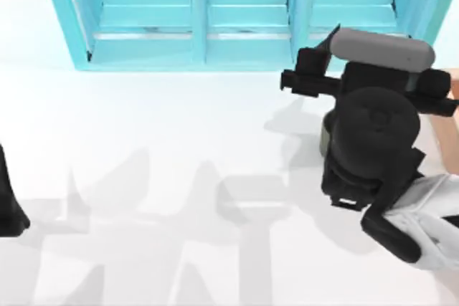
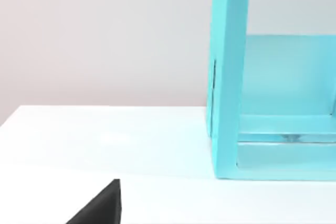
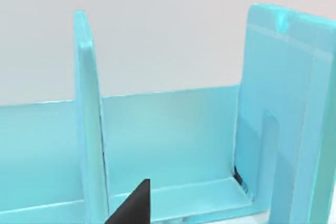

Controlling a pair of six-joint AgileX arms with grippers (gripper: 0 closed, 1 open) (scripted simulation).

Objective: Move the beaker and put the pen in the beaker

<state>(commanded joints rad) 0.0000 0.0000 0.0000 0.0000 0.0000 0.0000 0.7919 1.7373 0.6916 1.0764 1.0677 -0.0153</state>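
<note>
Two arms: the right arm (image 1: pixel 373 141) hangs over the beaker (image 1: pixel 325 136) at right; its gripper's state is untellable.

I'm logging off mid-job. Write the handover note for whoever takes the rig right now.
Left gripper: parked at the table's left edge.
Right gripper: at the table's right side, facing the turquoise shelf.
Beaker: a grey sliver, likely it, peeks out beside the right arm's wrist on the table.
Pen: I cannot tell where it is.
Done: nothing I can confirm.
Left: locate the pen, check the beaker's spot, put the pen in.
</note>
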